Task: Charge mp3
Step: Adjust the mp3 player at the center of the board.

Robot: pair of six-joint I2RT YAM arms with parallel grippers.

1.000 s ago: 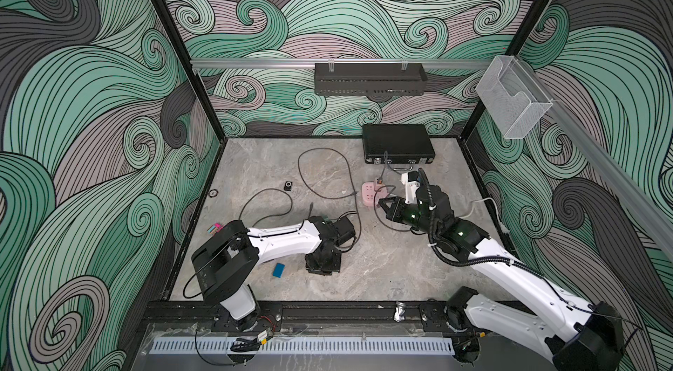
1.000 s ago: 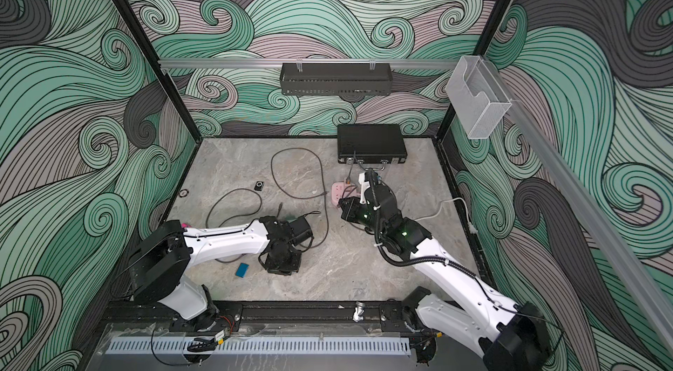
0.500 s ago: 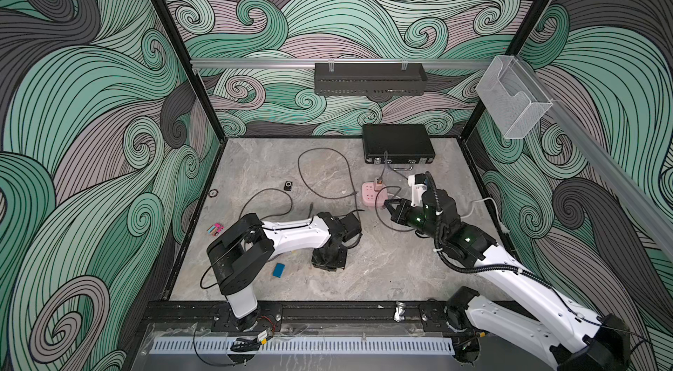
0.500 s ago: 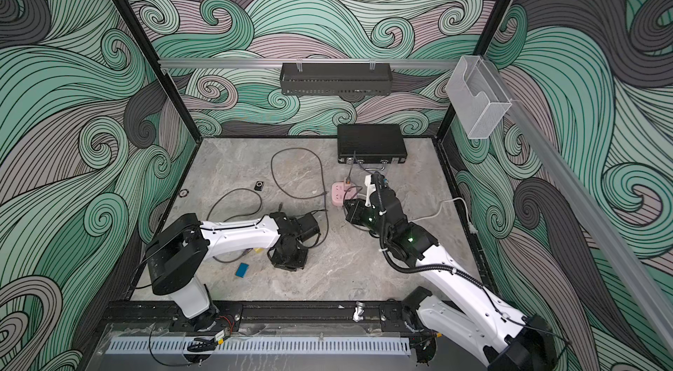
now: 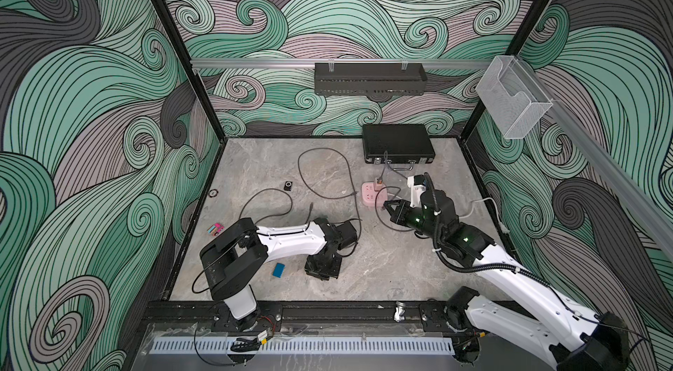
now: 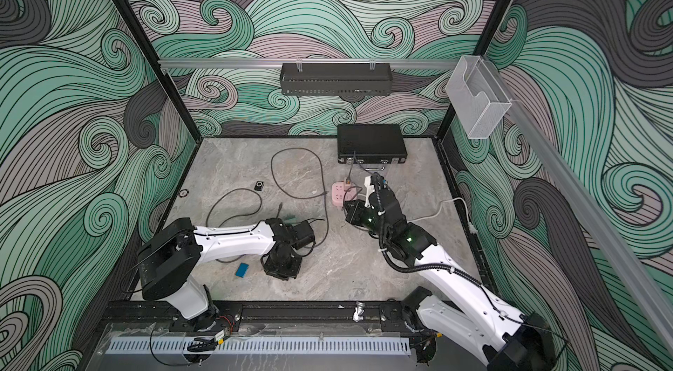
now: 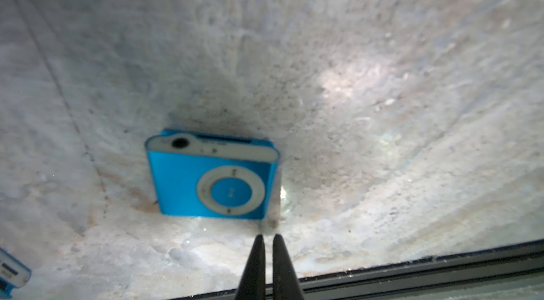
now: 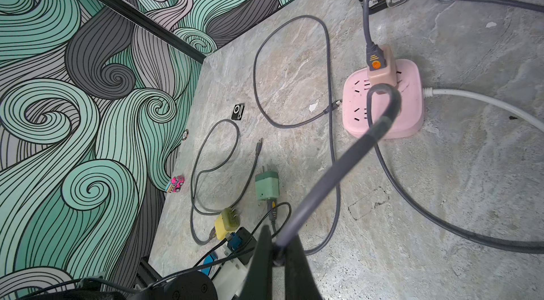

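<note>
A blue mp3 [image 7: 212, 178] lies flat on the stone floor, seen in both top views [image 5: 279, 270] [image 6: 241, 269]. My left gripper [image 7: 268, 238] is shut and empty, its tips just short of the player's corner; from above it [image 5: 322, 268] points down right of the player. My right gripper [image 8: 276, 250] is shut on the grey cable [image 8: 332, 172], which arcs over the pink power strip [image 8: 382, 107]. In a top view this gripper [image 5: 388, 204] hovers beside the strip [image 5: 373, 196]. A pinkish charger [image 8: 381, 69] sits plugged into the strip.
A black case [image 5: 397, 143] lies at the back. Loose grey cables [image 8: 294, 72], a green charger [image 8: 266, 185], a yellow charger [image 8: 226, 223], a black mp3 [image 8: 238, 111] and a pink toy car [image 8: 175, 183] lie on the floor. A white cord [image 8: 485, 101] leaves the strip.
The left arm's rear links have swung right while its gripper stays low beside the blue mp3. The right arm has shifted slightly, still gripping the cable by the strip.
</note>
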